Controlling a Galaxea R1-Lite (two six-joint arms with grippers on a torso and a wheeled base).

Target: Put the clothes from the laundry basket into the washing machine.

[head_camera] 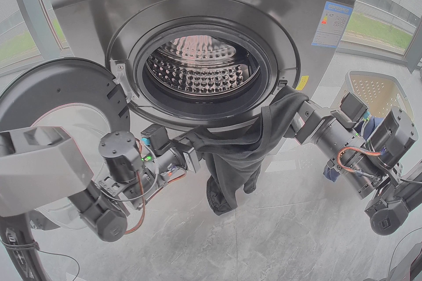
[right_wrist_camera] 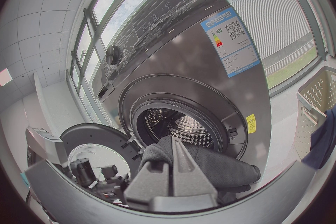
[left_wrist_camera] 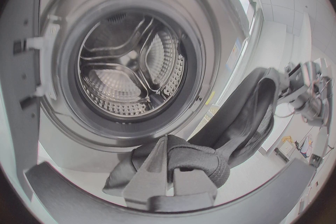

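A dark grey garment (head_camera: 237, 154) hangs stretched between my two grippers, just below the open porthole of the washing machine (head_camera: 202, 66). My left gripper (head_camera: 196, 143) is shut on one end of it, seen close up as bunched cloth (left_wrist_camera: 190, 158) over the left gripper (left_wrist_camera: 169, 161). My right gripper (head_camera: 293, 108) is shut on the other end, and the garment (right_wrist_camera: 217, 165) drapes over the right gripper (right_wrist_camera: 171, 154). The middle of the garment sags toward the floor. The drum (left_wrist_camera: 129, 70) looks bare inside.
The washer door (head_camera: 57, 93) stands swung open at the left. A beige laundry basket (head_camera: 378, 91) sits at the right beside the machine, with a blue garment (right_wrist_camera: 323, 139) hanging over its side. Grey tiled floor (head_camera: 281, 229) lies below.
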